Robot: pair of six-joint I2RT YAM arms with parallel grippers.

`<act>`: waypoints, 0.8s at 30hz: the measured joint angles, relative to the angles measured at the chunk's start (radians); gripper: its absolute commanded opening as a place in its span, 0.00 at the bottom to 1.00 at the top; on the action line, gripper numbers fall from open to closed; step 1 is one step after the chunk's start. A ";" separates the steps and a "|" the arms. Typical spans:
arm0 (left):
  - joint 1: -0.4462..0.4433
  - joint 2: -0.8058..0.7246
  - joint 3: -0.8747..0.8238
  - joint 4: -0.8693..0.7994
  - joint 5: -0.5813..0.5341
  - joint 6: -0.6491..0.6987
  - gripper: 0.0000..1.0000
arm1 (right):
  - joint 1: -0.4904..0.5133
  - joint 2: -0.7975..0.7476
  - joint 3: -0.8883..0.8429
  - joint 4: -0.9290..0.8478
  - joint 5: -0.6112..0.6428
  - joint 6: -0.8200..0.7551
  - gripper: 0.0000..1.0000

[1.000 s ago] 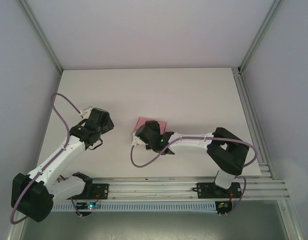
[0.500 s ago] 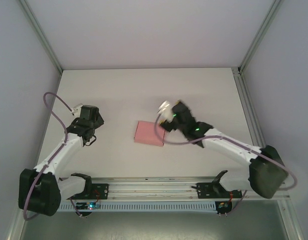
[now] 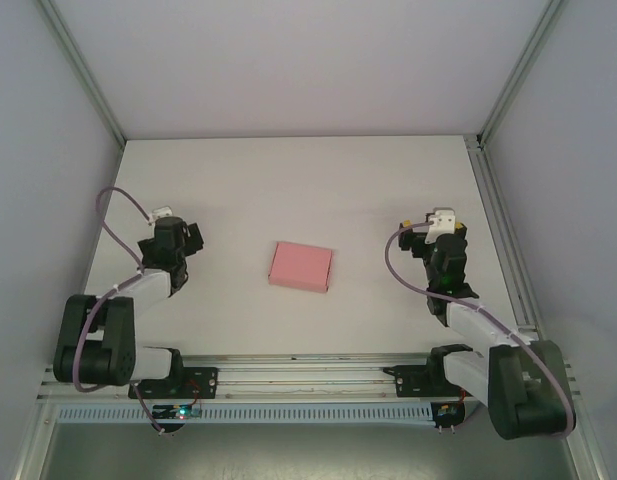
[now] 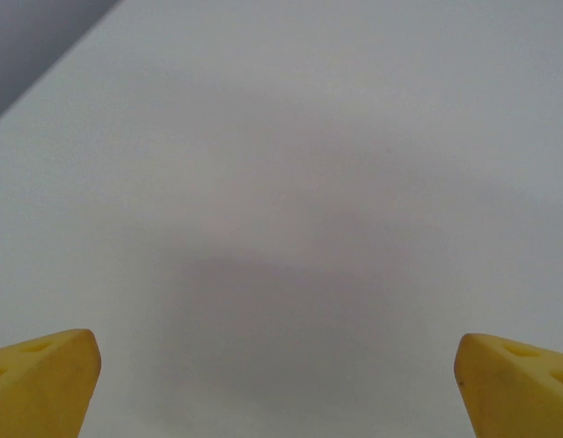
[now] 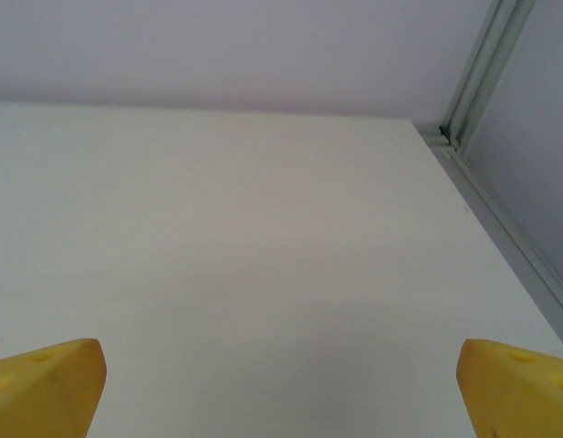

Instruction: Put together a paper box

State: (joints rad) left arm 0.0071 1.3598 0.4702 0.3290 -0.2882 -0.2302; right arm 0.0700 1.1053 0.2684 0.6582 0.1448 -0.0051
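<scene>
The paper box (image 3: pixel 300 265) is a small shallow closed pink rectangle lying flat in the middle of the white table (image 3: pixel 288 180), with nothing touching it. My left gripper (image 3: pixel 171 238) is folded back at the table's left side, well clear of the box. In the left wrist view its yellow fingertips (image 4: pixel 44 379) sit wide apart over bare table, so it is open and empty. My right gripper (image 3: pixel 440 240) is drawn back at the right side. Its yellow fingertips (image 5: pixel 46 383) are also spread wide with nothing between them.
An aluminium frame rail (image 3: pixel 503 235) runs along the table's right edge and shows again (image 5: pixel 500 228) in the right wrist view. Pale enclosure walls (image 3: pixel 288 60) stand behind and at both sides. Purple cables (image 3: pixel 118 215) loop from both arms.
Both arms have pulled away from the middle to their own sides and folded back. The right gripper, which was over the box a second ago, has left it lying alone.
</scene>
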 measured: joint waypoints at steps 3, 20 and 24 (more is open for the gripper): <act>0.000 0.029 -0.026 0.090 0.048 0.045 1.00 | -0.031 0.127 -0.018 0.130 -0.059 -0.002 0.98; 0.000 0.204 -0.082 0.472 0.259 0.164 1.00 | -0.077 0.412 0.047 0.339 -0.228 -0.008 0.98; 0.000 0.204 -0.082 0.473 0.262 0.171 1.00 | -0.074 0.416 0.047 0.361 -0.173 0.003 0.98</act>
State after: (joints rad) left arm 0.0067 1.5642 0.3885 0.8017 -0.0257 -0.0597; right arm -0.0036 1.5215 0.3153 1.0191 -0.0280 -0.0017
